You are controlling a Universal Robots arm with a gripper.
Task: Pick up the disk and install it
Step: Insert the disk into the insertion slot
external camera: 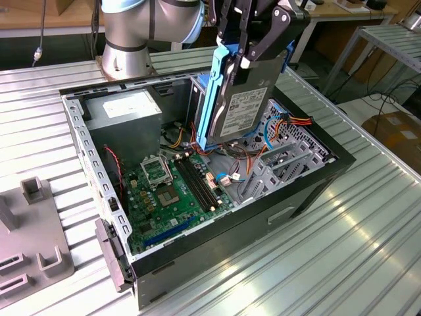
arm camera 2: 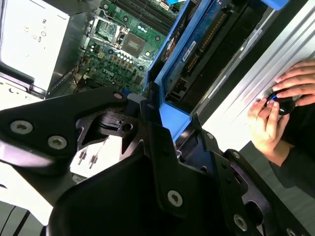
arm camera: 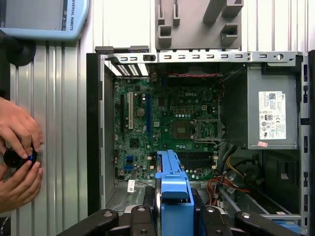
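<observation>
Ribbed aluminium bench carries open black computer case. Black gripper clamps grey, blue-railed disk upright over it, 1 o'clock from green motherboard, exterior view. Pickup done; install outstanding.

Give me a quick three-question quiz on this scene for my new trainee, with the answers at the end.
1. True or false: the gripper is shut on the disk over the open computer case.
2. The disk is held: A flat, label up; B roughly upright; C flat, label down.
3. Fill in: the disk's plastic rail is ___.
Key: 1 true; 2 B; 3 blue.
</observation>
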